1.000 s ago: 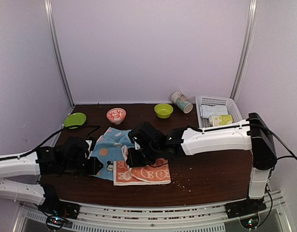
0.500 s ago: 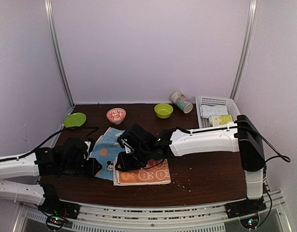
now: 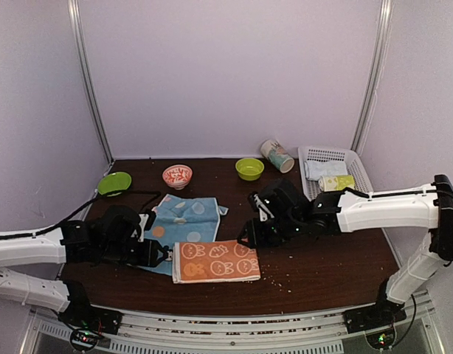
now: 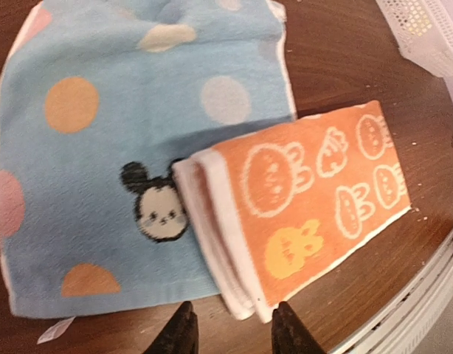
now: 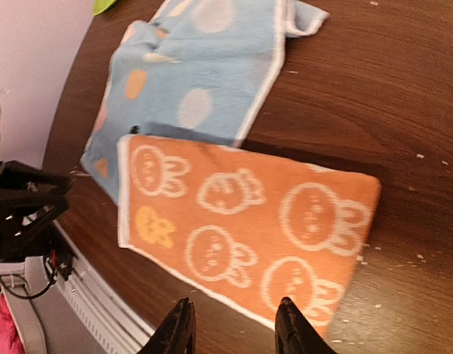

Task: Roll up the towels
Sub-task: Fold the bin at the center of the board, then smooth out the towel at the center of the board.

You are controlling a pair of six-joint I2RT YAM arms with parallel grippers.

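Observation:
The orange towel with white bunny faces (image 3: 215, 260) lies folded flat near the table's front edge, its left end overlapping the light blue dotted towel with the Mickey head (image 3: 178, 217). Both show in the left wrist view, orange (image 4: 308, 192) and blue (image 4: 123, 133), and in the right wrist view, orange (image 5: 241, 221) and blue (image 5: 197, 81). My left gripper (image 3: 158, 255) is open and empty at the orange towel's left end (image 4: 230, 335). My right gripper (image 3: 250, 237) is open and empty, just above the orange towel's right end (image 5: 230, 332).
A white basket (image 3: 359, 173) at the back right holds a pale roll (image 3: 324, 169) and a yellow-green roll (image 3: 337, 182). A tipped cup (image 3: 277, 155), a lime bowl (image 3: 249, 168), a red-patterned bowl (image 3: 177, 175) and a green plate (image 3: 113, 182) line the back.
My right arm has pulled back to the right, off the orange towel, which now lies flat and folded. My left gripper has shifted slightly right toward the towel's left end.

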